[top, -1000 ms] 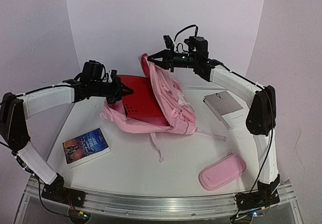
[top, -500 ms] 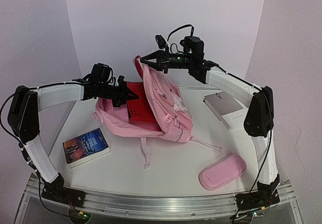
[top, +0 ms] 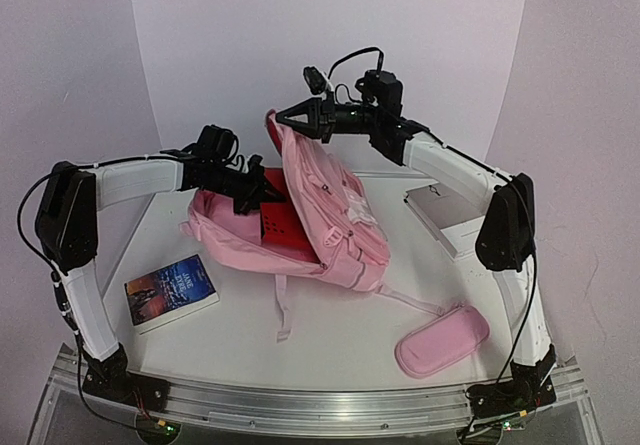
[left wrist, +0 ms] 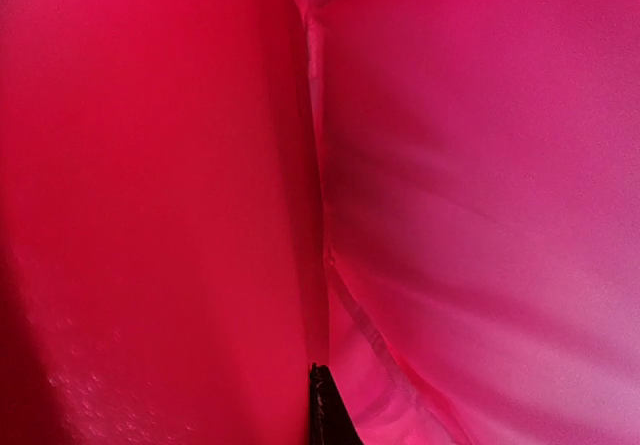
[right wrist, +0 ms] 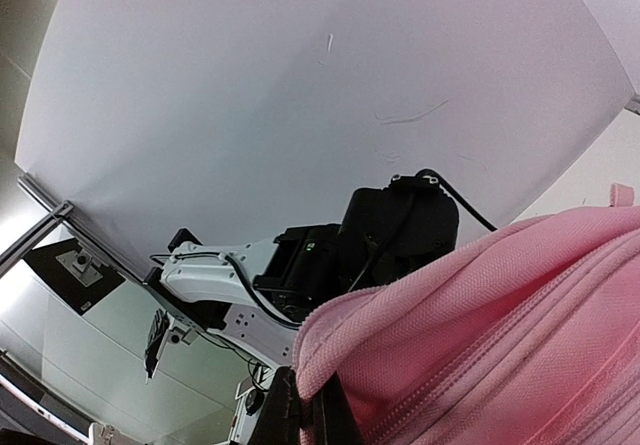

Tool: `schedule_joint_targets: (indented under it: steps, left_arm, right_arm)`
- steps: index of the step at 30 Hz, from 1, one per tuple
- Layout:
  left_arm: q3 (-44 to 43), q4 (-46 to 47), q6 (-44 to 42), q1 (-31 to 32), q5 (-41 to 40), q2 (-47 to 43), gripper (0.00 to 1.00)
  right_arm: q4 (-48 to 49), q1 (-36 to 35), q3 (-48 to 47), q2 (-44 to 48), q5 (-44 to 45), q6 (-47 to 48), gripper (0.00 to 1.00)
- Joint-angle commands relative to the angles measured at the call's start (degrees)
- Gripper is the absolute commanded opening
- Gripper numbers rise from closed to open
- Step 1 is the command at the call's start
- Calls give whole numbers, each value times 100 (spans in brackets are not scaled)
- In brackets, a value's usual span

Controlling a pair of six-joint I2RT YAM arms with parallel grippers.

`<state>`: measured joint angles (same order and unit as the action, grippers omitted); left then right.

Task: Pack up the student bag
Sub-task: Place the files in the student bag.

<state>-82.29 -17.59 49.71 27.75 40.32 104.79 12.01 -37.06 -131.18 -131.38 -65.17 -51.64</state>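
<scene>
The student bag (top: 335, 215), a large pink backpack, lies mid-table with its mouth held up and facing left. My right gripper (top: 285, 118) is shut on the bag's upper rim and holds it lifted; in the right wrist view its fingertips (right wrist: 305, 415) pinch the pink fabric edge (right wrist: 520, 325). A red folder (top: 280, 223) sits mostly inside the mouth. My left gripper (top: 258, 191) is shut on the folder's edge, at the opening. The left wrist view shows only the red folder (left wrist: 150, 215), the bag's pink lining (left wrist: 480, 215) and one dark fingertip (left wrist: 325, 410).
A blue-covered book (top: 170, 290) lies front left. A small pink pencil case (top: 442, 340) lies front right. A grey-white flat notebook (top: 447, 215) rests at the right, under the right arm. A bag strap (top: 283, 310) trails toward the front.
My left gripper has pushed the red folder to the right, deeper into the bag. My right gripper has shifted left with the rim, and the bag's body has slid left and forward.
</scene>
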Motion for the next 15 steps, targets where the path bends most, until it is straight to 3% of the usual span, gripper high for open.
schedule_joint_targets:
  steps: [1,5,10,15]
  left_arm:
    - [-429,-467,-346,161,218,62,1]
    - [-584,-1125,-535,162,-381,-157,15]
    - [-1192,-2106,-816,153,-900,-354,52]
    - [-1804,-3135,-982,13,-1488,-666,75]
  right_arm:
    - [1287,-85,-474,259,-203,-99,0]
    - [1295,-76,-90,498,-232,24,0]
    - [1291,8,457,767,-237,31,0]
    - [1274,127,1288,1129,-194,149,0]
